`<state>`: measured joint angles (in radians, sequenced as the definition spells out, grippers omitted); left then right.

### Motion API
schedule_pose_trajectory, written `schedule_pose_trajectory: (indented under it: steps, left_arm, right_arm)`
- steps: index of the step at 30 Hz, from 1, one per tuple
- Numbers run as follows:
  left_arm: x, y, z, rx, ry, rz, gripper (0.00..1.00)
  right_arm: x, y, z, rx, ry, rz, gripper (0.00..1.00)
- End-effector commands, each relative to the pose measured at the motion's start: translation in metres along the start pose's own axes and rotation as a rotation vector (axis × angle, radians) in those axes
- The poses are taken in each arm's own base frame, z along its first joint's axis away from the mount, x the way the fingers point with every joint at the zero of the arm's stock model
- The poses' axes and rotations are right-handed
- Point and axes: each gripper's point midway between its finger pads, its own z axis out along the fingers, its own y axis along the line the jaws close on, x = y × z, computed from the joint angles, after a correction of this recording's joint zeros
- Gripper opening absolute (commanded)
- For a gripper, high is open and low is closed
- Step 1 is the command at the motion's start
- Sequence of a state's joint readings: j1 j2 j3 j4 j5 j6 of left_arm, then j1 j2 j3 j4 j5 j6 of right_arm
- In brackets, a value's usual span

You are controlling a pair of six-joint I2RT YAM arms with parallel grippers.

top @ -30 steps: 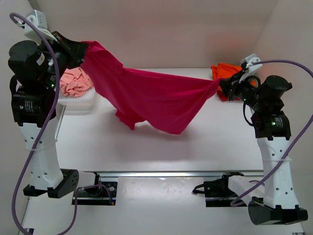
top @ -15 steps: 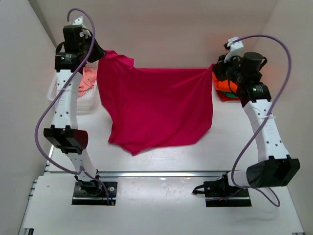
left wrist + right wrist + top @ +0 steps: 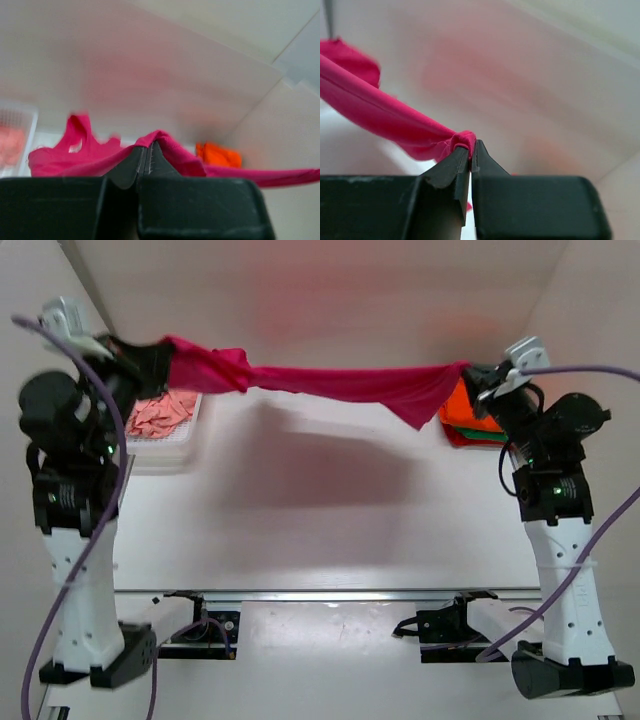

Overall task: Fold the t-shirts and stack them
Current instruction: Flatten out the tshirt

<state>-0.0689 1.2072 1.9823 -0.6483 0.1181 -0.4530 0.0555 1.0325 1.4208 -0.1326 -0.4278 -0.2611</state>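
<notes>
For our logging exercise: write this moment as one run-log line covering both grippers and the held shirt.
left gripper: shut on magenta t-shirt | right gripper: shut on same shirt | shirt: stretched midair between them | fold: not done

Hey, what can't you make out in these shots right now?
Top view: folded stack at right, half covered by the magenta t-shirt and right gripper; shirt count unclear.
Top view: salmon t-shirt, partly behind the left arm.
Left wrist view: basket, blurred and cut off by the left edge.

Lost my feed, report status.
Both shut on pink shirt: left gripper, right gripper. Shirt stretched between them, off the table. Nothing in the way.
</notes>
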Motion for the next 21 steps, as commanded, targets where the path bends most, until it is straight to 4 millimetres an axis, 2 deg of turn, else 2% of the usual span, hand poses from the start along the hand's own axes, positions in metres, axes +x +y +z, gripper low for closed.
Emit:
schedule_pose_trajectory:
  steps: [1, 4, 5, 6, 7, 8, 10, 11, 12, 13, 14, 15, 16, 17, 18, 20, 21]
  left_arm:
    - [0.097, 0.048, 0.001, -0.113, 0.200, -0.021, 0.00]
    - [0.165, 0.066, -0.037, -0.151, 0.304, -0.059, 0.00]
    - [0.194, 0.067, -0.053, -0.154, 0.356, -0.070, 0.00]
    - [0.219, 0.077, -0.067, -0.182, 0.397, -0.087, 0.00]
    - [0.238, 0.075, -0.078, -0.175, 0.444, -0.089, 0.00]
    - [0.266, 0.081, -0.093, -0.191, 0.507, -0.101, 0.00]
    - [0.297, 0.092, -0.113, -0.215, 0.569, -0.119, 0.00]
    - [0.312, 0.103, -0.122, -0.241, 0.588, -0.115, 0.00]
    - [0.327, 0.109, -0.133, -0.247, 0.625, -0.116, 0.00]
    - [0.335, 0.119, -0.140, -0.279, 0.637, -0.117, 0.00]
    - [0.341, 0.124, -0.144, -0.295, 0.646, -0.117, 0.00]
    - [0.345, 0.127, -0.147, -0.303, 0.647, -0.118, 0.00]
    - [0.351, 0.127, -0.150, -0.301, 0.662, -0.114, 0.00]
    - [0.353, 0.128, -0.150, -0.304, 0.667, -0.111, 0.00]
    - [0.355, 0.130, -0.152, -0.306, 0.675, -0.106, 0.00]
    - [0.358, 0.136, -0.150, -0.324, 0.675, -0.101, 0.00]
    - [0.357, 0.135, -0.147, -0.318, 0.675, -0.103, 0.00]
  right_arm:
    - [0.049, 0.027, -0.009, -0.096, 0.081, 0.014, 0.00]
    - [0.113, 0.060, -0.032, -0.129, 0.227, 0.144, 0.01]
    - [0.117, 0.068, -0.040, -0.126, 0.236, 0.162, 0.00]
    - [0.137, 0.084, -0.051, -0.131, 0.282, 0.225, 0.00]
    - [0.163, 0.101, -0.061, -0.149, 0.341, 0.295, 0.00]
    - [0.172, 0.118, -0.070, -0.188, 0.368, 0.332, 0.00]
    - [0.219, 0.167, -0.098, -0.256, 0.516, 0.485, 0.00]
    - [0.227, 0.177, -0.105, -0.272, 0.550, 0.512, 0.01]
    - [0.246, 0.198, -0.121, -0.286, 0.643, 0.594, 0.01]
    - [0.261, 0.214, -0.136, -0.295, 0.722, 0.649, 0.14]
    - [0.275, 0.226, -0.149, -0.299, 0.784, 0.702, 0.31]
    - [0.280, 0.233, -0.160, -0.303, 0.817, 0.724, 0.42]
    - [0.280, 0.235, -0.164, -0.264, 0.855, 0.715, 0.59]
    - [0.268, 0.238, -0.161, -0.252, 0.842, 0.724, 0.69]
    - [0.271, 0.240, -0.166, -0.221, 0.881, 0.699, 0.72]
    - [0.274, 0.239, -0.169, -0.197, 0.935, 0.760, 0.74]
    - [0.283, 0.237, -0.177, -0.194, 0.993, 0.895, 0.71]
